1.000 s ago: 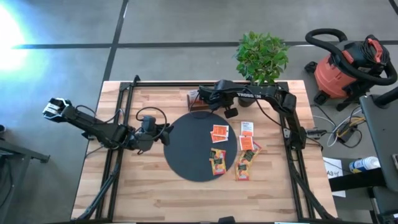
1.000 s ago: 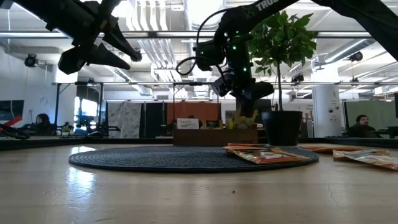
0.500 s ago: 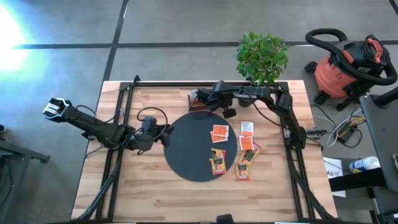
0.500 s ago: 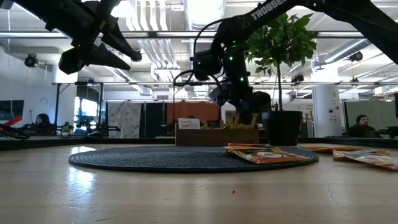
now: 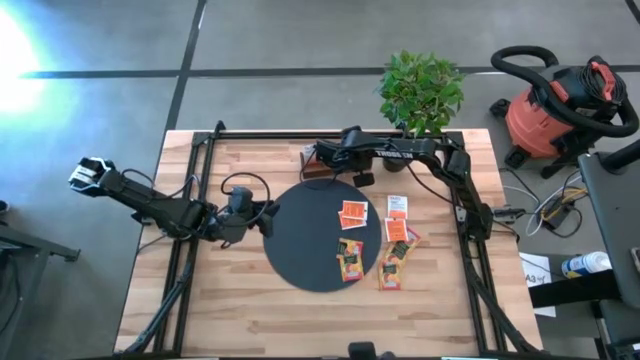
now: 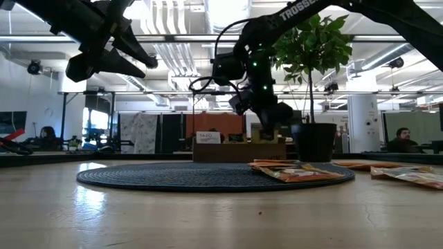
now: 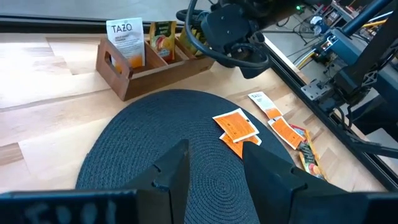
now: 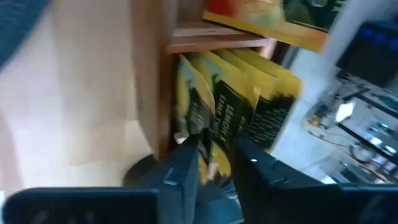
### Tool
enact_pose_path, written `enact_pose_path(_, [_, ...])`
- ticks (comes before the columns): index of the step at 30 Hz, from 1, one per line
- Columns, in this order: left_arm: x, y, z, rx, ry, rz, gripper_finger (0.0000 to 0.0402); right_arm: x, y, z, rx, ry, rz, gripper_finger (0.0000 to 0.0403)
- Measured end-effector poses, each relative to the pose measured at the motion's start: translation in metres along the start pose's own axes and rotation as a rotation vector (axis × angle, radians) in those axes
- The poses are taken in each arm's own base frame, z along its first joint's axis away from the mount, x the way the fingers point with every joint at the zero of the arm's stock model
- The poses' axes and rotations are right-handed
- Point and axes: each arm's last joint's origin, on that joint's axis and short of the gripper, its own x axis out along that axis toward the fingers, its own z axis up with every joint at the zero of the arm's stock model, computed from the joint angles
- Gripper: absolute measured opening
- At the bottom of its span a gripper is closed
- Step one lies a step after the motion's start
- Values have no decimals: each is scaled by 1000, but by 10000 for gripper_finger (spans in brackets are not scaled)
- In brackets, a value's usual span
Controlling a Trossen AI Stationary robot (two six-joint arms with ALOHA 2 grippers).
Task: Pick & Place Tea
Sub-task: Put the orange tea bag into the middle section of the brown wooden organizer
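the right gripper [image 8: 214, 163] is dropping a yellow tea packet [image 8: 211, 99] into the wooden box [image 5: 318, 160] at twelve o'clock of the mat [image 5: 322, 236], jaws parting slightly around it. next: let go fully, lift clear. the left gripper [image 7: 214, 165] is waiting open at nine o'clock.

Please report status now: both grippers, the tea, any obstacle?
Right gripper at wooden box, fingers astride yellow sachets. Left gripper open, waiting over mat. No obstacle seen.
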Motion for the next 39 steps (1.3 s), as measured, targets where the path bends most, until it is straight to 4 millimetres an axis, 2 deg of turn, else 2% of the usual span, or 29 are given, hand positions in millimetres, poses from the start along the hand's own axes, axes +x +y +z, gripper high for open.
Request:
enact_pose_path(8, [0, 0, 0, -2, 0, 0, 142, -6, -7, 0, 54, -11, -98, 155])
enact_pose_path(11, [0, 0, 0, -2, 0, 0, 142, -17, -13, -5, 93, -48, -120, 161])
enact_pose_path(14, [0, 0, 0, -2, 0, 0, 142, -32, -26, -14, 238, -116, -164, 157])
enact_pose_path(20, [0, 0, 0, -15, -1, 0, 142, -66, -66, -56, 561, -289, -191, 142])
enact_pose_path(24, [0, 0, 0, -27, -2, 1, 142, -83, -77, -88, 672, -410, -17, 141])
enact_pose_path(27, [0, 0, 0, -27, -2, 1, 142, -93, -69, -105, 676, -431, 182, 139])
enact_pose_path(31, [0, 0, 0, -27, -3, 1, 142, -97, -36, -107, 563, -350, 434, 132])
enact_pose_path(34, [0, 0, 0, -28, -4, 3, 142, -105, -8, -100, 449, -344, 479, 125])
enact_pose_path(39, [0, -2, 1, -44, -12, -11, 142, -117, 35, -82, 156, -415, 494, 114])
